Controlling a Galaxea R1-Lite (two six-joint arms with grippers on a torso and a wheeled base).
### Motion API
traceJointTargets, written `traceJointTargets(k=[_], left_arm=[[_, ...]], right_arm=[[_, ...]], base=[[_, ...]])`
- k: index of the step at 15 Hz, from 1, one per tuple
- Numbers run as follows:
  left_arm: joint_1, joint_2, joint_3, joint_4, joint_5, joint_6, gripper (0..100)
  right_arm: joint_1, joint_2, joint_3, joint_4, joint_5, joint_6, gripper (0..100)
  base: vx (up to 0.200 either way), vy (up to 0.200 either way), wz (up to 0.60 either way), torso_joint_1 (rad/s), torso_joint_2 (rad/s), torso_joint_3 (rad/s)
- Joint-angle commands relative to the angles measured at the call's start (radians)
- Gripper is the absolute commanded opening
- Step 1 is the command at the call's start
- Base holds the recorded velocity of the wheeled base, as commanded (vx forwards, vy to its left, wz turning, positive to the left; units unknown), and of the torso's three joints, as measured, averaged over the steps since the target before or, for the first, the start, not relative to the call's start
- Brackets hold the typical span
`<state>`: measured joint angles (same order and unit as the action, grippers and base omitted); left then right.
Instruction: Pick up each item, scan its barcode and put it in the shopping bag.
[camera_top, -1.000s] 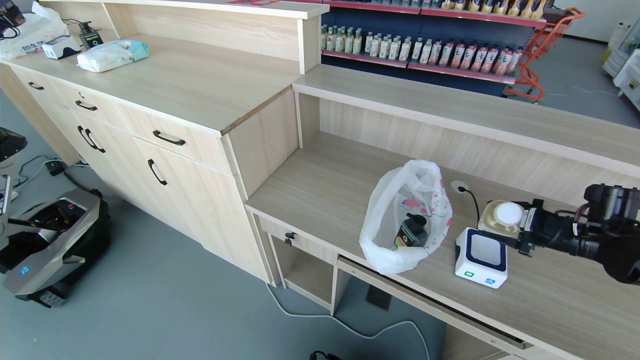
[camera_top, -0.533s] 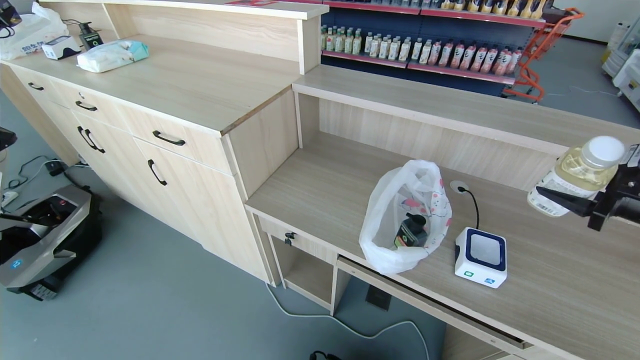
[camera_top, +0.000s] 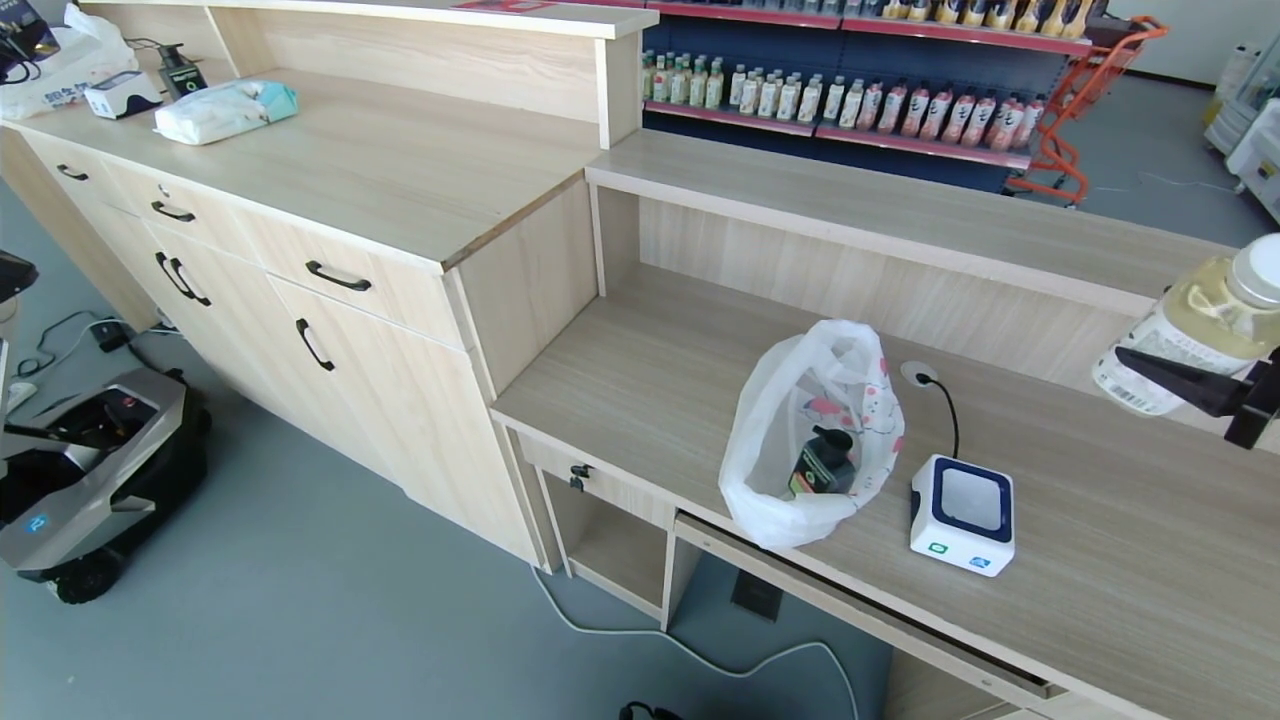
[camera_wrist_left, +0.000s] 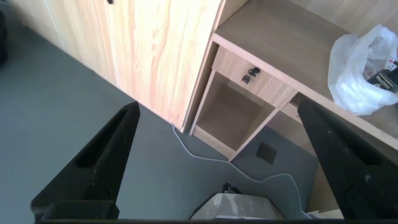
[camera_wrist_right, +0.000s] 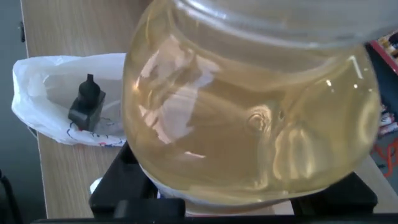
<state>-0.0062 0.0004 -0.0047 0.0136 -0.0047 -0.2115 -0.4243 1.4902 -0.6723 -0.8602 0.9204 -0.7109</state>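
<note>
Bottle (camera_top: 1190, 322) of pale yellow liquid, white-capped, hangs tilted in the clamped right jaws, raised at the right end of the desk (camera_top: 640, 380) and well apart from the barcode scanner (camera_top: 962, 513). White shopping bag (camera_top: 765, 420) stands open just beside the scanner with a dark bottle (camera_top: 823, 465) inside, while the left jaws gape wide over the grey floor (camera_wrist_left: 62, 81).

The right gripper (camera_top: 1162, 366) is clamped on a bottle (camera_top: 1190, 310), held between its dark fingers. The left gripper (camera_wrist_left: 217, 163) is held nearly level, fingers spread wide apart.
</note>
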Motion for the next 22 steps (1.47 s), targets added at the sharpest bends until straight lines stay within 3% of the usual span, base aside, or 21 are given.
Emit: traceJointTargets(k=[1, 6, 7, 8, 9, 10, 12, 22], left_arm=[[0.000, 0.000, 0.000, 0.000, 0.000, 0.000, 100], [0.000, 0.000, 0.000, 0.000, 0.000, 0.000, 100], [0.000, 0.000, 0.000, 0.000, 0.000, 0.000, 100], [0.000, 0.000, 0.000, 0.000, 0.000, 0.000, 100], [0.000, 0.000, 0.000, 0.000, 0.000, 0.000, 100], [0.000, 0.000, 0.000, 0.000, 0.000, 0.000, 100], [0.000, 0.000, 0.000, 0.000, 0.000, 0.000, 100], [0.000, 0.000, 0.000, 0.002, -0.003, 0.000, 100]], right_arm=[[0.010, -0.019, 0.000, 0.000, 0.000, 0.070, 0], [0.025, -0.079, 0.031, -0.006, -0.011, 0.392, 0], [0.025, -0.108, 0.048, -0.006, -0.063, 0.455, 0], [0.065, -0.143, 0.063, -0.006, -0.210, 0.544, 0], [0.087, -0.153, 0.062, -0.005, -0.268, 0.591, 0], [0.124, -0.157, 0.057, -0.003, -0.399, 0.669, 0], [0.139, -0.139, 0.051, -0.003, -0.476, 0.682, 0], [0.142, -0.062, 0.065, 0.000, -0.514, 0.697, 0]], base=[[0.000, 0.000, 0.00, 0.000, 0.00, 0.000], [0.000, 0.000, 0.00, 0.000, 0.00, 0.000], [0.000, 0.000, 0.00, 0.000, 0.00, 0.000], [0.000, 0.000, 0.00, 0.000, 0.00, 0.000], [0.000, 0.000, 0.00, 0.000, 0.00, 0.000], [0.000, 0.000, 0.00, 0.000, 0.00, 0.000], [0.000, 0.000, 0.00, 0.000, 0.00, 0.000], [0.000, 0.000, 0.00, 0.000, 0.00, 0.000]])
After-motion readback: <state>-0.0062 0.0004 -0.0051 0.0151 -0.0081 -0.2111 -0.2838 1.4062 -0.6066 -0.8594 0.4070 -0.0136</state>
